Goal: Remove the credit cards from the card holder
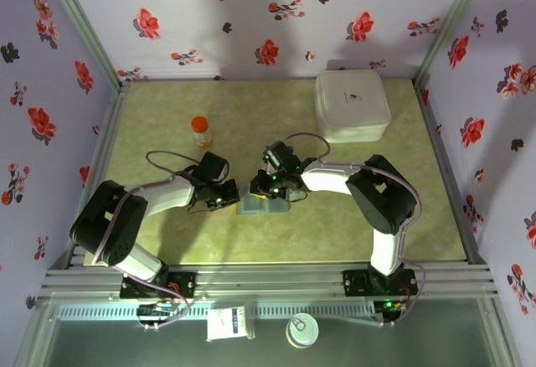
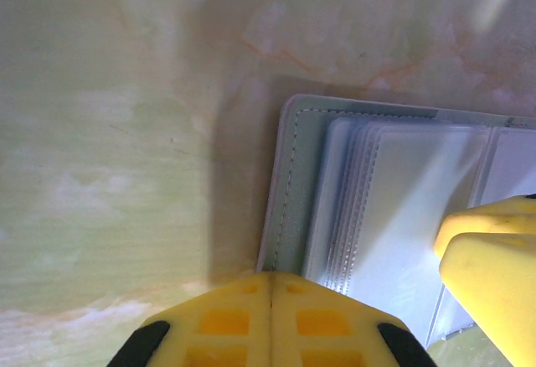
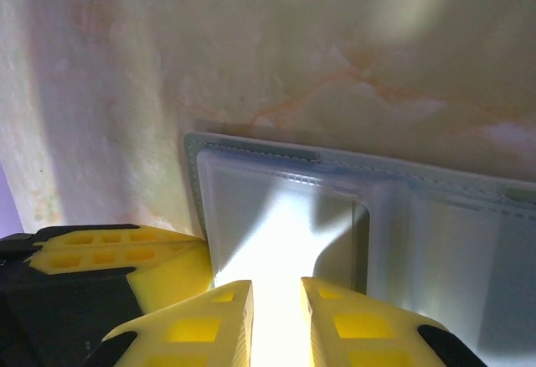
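The card holder (image 1: 261, 204) lies open on the green table between my two grippers. Its grey stitched cover (image 2: 293, 183) and clear plastic sleeves (image 2: 394, 208) are plain in the left wrist view. My left gripper (image 2: 272, 276) is shut, its tips at the holder's near left edge with nothing between them. My right gripper (image 3: 276, 287) hovers low over the clear sleeves (image 3: 276, 208), its jaws a narrow gap apart with only bright glare between them. The right gripper's fingers (image 2: 486, 250) reach in over the sleeves from the right. The credit cards are hidden.
A large white square box (image 1: 352, 105) stands at the back right. An orange-capped bottle (image 1: 201, 130) stands behind the left gripper (image 1: 233, 195). A can (image 1: 301, 331) and a small packet (image 1: 229, 323) lie below the table's front rail. Flowered walls close in three sides.
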`<state>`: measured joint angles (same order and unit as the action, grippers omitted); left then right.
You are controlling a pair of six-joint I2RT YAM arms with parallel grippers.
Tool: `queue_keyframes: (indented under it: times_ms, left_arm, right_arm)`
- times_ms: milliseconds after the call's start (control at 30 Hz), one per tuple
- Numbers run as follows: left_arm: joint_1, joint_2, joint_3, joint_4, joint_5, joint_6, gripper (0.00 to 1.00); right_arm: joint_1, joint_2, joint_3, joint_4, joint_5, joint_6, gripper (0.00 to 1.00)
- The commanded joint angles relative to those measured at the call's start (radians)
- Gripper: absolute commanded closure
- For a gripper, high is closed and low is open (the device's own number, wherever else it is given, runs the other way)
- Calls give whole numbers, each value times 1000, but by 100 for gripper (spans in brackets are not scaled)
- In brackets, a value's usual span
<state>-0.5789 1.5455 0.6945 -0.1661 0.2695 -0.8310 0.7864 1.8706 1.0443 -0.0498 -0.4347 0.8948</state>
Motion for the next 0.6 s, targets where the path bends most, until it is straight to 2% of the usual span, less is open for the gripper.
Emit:
queue_keyframes:
  times_ms: [0, 267, 567]
  left_arm:
    - [-9, 30, 9, -50, -29, 24, 95]
    - [-9, 35, 15, -56, -29, 27, 95]
    - [-9, 38, 28, -68, -29, 32, 95]
  right_arm:
    - [7, 0, -15, -32, 2, -6, 78]
    - [7, -11, -7, -109, 54, -44, 77]
    - [1, -44, -31, -112, 89, -51, 77]
